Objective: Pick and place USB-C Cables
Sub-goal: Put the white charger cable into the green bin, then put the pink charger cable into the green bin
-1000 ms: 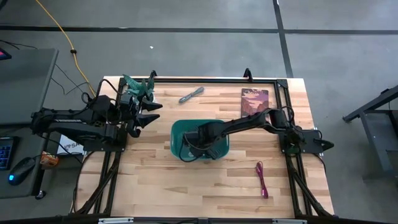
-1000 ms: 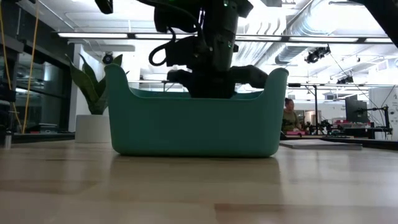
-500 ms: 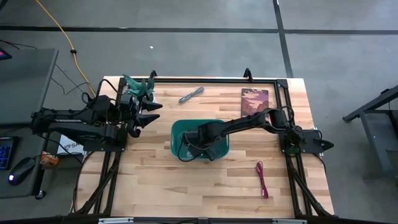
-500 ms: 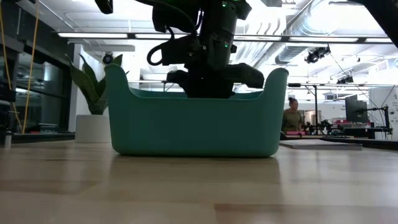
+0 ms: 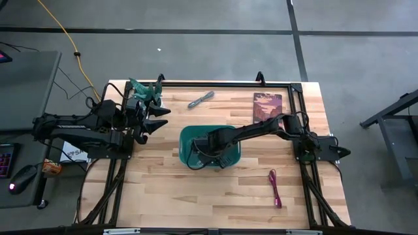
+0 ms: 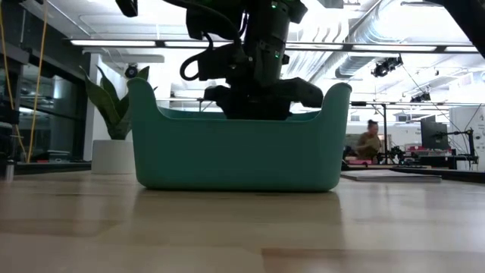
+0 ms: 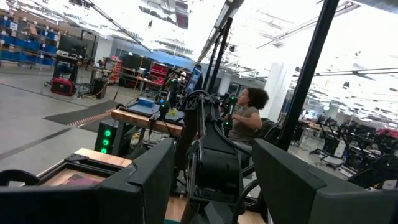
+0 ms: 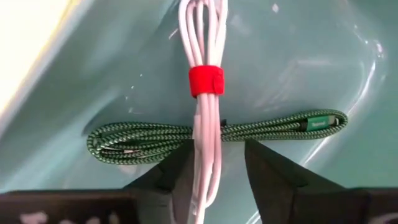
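Observation:
My right gripper (image 8: pixel 214 177) is open, down inside the teal bin (image 5: pixel 185 139), seen above the bin's rim in the low view (image 6: pixel 261 92). Its fingers stand on either side of the white cable with the red band (image 8: pixel 205 81). That cable lies across the dark green cable (image 8: pixel 155 140) on the bin floor. The grey cable (image 5: pixel 201 99) lies on the table near the far edge. The magenta-red cable (image 5: pixel 275 188) lies toward the near right corner. My left gripper (image 5: pixel 159 119) waits open above the table's left side.
A book (image 5: pixel 267 106) lies at the far right of the table. A green plant-like object (image 5: pixel 145 90) sits at the far left corner. A black frame runs along the table's edges. Bare wood lies between the bin and the near edge. A person (image 6: pixel 370 140) stands in the room behind.
My right gripper has stayed in place inside the bin, its fingers spreading open. The person in the room behind has walked toward the right.

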Action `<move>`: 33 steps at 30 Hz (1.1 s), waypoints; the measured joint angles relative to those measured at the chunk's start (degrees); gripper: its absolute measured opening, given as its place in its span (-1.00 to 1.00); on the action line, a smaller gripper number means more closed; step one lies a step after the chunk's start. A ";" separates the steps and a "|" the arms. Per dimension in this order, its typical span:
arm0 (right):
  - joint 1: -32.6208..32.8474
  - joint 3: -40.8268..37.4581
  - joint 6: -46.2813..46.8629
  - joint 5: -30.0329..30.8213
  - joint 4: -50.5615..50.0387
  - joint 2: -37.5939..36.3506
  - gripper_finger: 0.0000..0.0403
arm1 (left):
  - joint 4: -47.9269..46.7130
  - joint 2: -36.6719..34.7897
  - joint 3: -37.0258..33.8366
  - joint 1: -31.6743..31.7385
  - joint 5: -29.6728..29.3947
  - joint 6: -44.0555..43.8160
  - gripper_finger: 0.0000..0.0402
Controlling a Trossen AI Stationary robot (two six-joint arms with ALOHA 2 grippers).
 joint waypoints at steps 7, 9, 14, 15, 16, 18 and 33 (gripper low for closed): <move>0.13 0.00 -0.02 0.04 -0.56 0.00 -0.20 | 0.00 0.00 0.00 0.00 0.00 0.02 -0.02; 0.15 0.00 -0.02 0.04 -0.74 0.00 -0.19 | 0.00 0.00 0.00 0.00 0.00 0.02 -0.02; 0.15 0.00 -0.02 0.04 -1.14 0.00 -0.19 | 0.02 0.01 0.00 -0.01 0.00 0.02 -0.02; 0.13 0.00 -0.02 0.04 -1.22 0.00 -0.19 | 0.01 0.01 0.00 0.00 0.00 0.02 -0.02; 0.13 0.00 -0.05 0.05 -1.42 -0.06 -0.19 | 0.01 0.01 0.00 -0.01 0.00 0.02 -0.02; 0.13 0.00 -0.09 0.06 -1.91 -0.44 -0.19 | 0.02 0.00 0.00 -0.02 0.00 0.02 -0.02; -4.46 0.04 15.97 -9.18 -15.64 -14.71 -0.24 | 0.00 0.01 0.00 0.00 0.00 0.02 -0.02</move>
